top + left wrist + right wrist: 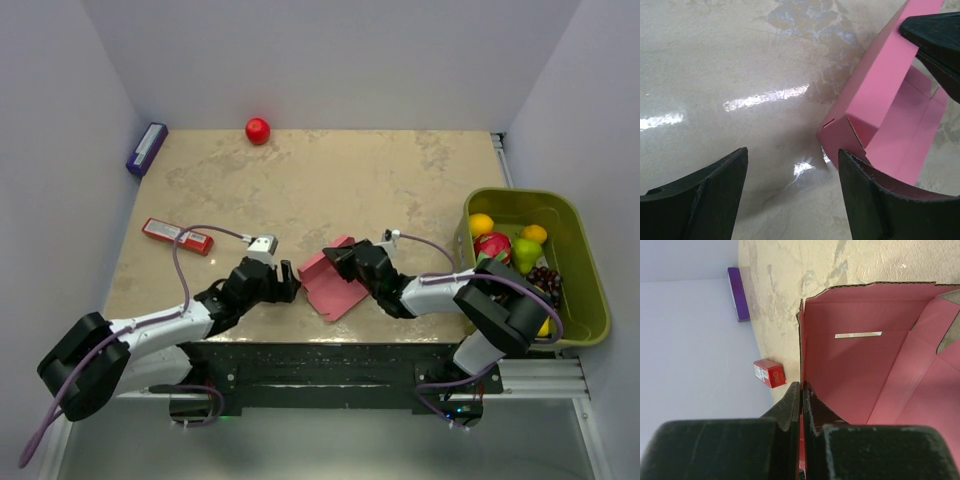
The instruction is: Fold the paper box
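Left pincer (792,155) gapes wide, holding nothing, the paper box (880,90) just beside it at three o'clock. Right pincer (801,387) is clamped on the box's raised wall.

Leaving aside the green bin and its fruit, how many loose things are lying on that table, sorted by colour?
Pink: 1, the paper box
Red: 2, the flat packet and the ball
Purple: 1, the bar at the far left edge
Total: 4
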You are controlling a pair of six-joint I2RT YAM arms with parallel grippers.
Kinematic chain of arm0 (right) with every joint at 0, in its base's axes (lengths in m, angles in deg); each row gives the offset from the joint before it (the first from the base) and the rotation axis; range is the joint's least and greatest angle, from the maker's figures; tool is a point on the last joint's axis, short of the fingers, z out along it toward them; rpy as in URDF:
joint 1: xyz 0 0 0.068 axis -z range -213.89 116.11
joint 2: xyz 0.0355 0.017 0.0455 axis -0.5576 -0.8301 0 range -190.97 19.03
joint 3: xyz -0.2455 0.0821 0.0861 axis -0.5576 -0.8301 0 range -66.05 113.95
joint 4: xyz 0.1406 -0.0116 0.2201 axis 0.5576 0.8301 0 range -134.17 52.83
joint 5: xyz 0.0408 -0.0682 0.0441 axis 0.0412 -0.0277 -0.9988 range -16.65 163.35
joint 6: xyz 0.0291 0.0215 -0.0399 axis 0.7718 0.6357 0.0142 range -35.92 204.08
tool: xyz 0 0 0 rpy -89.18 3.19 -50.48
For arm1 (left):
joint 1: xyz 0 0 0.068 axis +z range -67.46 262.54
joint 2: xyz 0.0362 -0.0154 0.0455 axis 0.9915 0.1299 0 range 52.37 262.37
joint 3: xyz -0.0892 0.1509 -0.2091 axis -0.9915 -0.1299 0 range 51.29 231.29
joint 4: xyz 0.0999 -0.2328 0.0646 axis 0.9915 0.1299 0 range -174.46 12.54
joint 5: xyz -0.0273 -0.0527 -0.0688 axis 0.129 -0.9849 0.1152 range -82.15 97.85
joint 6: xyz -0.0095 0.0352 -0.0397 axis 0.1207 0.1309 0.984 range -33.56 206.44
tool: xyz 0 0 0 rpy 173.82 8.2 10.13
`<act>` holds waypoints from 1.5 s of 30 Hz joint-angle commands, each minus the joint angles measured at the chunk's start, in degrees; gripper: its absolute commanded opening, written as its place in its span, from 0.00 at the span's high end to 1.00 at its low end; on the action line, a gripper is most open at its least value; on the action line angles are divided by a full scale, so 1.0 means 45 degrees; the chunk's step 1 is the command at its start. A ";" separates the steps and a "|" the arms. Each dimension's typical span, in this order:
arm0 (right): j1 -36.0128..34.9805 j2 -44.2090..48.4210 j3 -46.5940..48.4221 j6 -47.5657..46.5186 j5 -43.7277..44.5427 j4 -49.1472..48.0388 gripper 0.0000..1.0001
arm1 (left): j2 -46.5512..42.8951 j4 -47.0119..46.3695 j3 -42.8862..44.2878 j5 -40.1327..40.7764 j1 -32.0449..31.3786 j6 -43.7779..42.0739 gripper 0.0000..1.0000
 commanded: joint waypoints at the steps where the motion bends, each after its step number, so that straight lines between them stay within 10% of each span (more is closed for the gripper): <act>1: 0.0024 0.0262 -0.0363 -0.0380 0.0508 0.0343 1.00 | 0.0350 -0.1830 0.0034 -0.0137 -0.0686 0.0087 0.24; 45: -0.0015 -0.1026 -0.2940 -0.2177 0.0567 -0.5260 1.00 | 0.3533 -0.8744 -0.1411 0.4100 -0.3676 -0.2628 0.26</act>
